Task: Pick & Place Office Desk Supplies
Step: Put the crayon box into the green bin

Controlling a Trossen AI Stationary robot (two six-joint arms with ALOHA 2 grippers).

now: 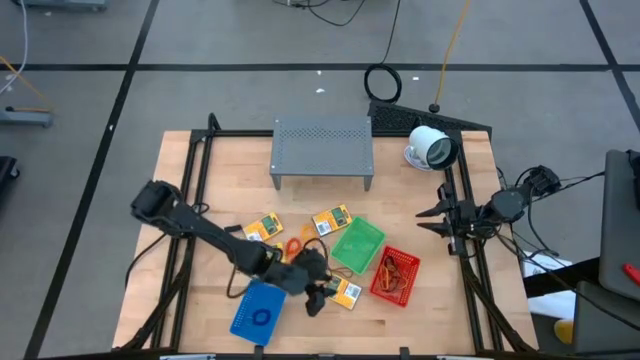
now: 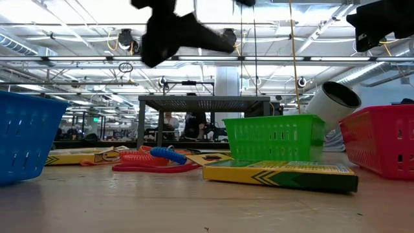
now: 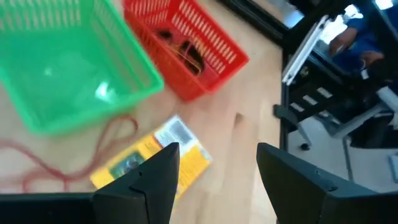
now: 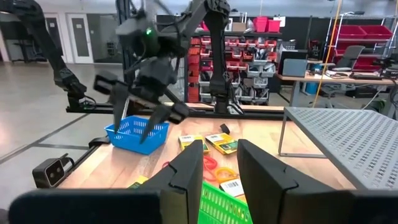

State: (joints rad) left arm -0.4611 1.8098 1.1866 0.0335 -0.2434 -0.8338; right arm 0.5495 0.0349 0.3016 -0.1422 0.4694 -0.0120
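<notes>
Nearest to the low camera lies a flat yellow packet with a green label (image 2: 279, 175) on the wooden table (image 1: 440, 315), and this packet is directly below the left gripper (image 1: 318, 297). Its two dark fingers (image 3: 152, 180) stand wide apart and hold nothing; in the left wrist view the packet (image 3: 155, 158) shows partly between them and partly behind one finger. I cannot tell whether they touch it. Just beyond the jaws stand a green plastic basket (image 1: 357, 246) and a red plastic basket (image 1: 395, 276); the red one has thin rubber bands (image 3: 185, 51) inside. A thin red rubber band (image 3: 68, 155) lies loose on the wood beside the packet. Close to the left of the gripper sits a blue plastic basket (image 1: 259, 313). Two more yellow packets (image 1: 331, 221) lie farther away, toward the grey perforated metal shelf (image 1: 322, 150).

Well apart from all this, the right gripper (image 1: 432, 221) waits at the right edge of the table, its jaws narrow with a small gap and empty.
</notes>
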